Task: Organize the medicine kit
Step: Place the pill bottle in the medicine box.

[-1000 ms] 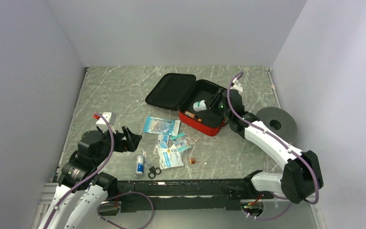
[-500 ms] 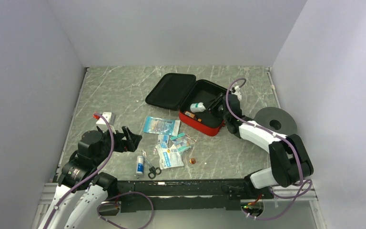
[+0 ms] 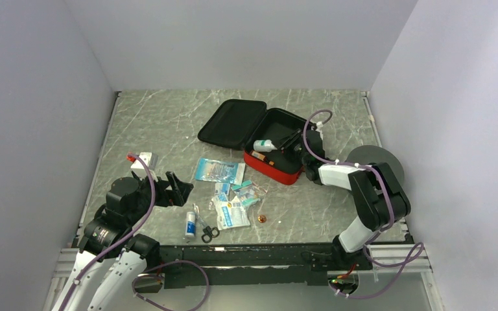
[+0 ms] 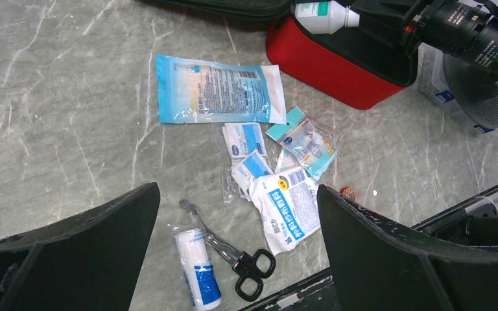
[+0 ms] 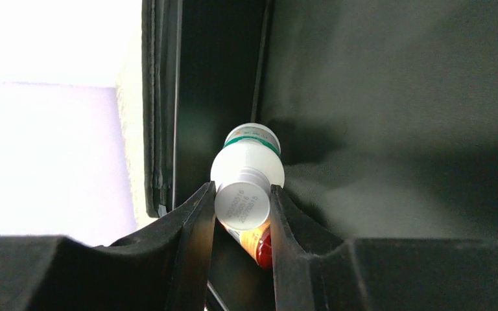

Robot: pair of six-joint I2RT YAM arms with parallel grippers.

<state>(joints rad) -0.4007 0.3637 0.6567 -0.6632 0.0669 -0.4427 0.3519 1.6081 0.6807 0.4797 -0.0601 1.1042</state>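
The bottle (image 5: 246,165) is clamped at its near end by the right gripper (image 5: 242,194), inside the kit (image 3: 273,170), for stowing.

Top camera looks down on the whole table (image 3: 155,123) from its near edge; both wrist cameras, much nearer, share with it the open medicine kit (image 3: 275,170).

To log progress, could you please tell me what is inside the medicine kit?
Inside the medicine kit: a white bottle held by the right gripper, and an orange-red item by the front wall. The arm hides the rest.
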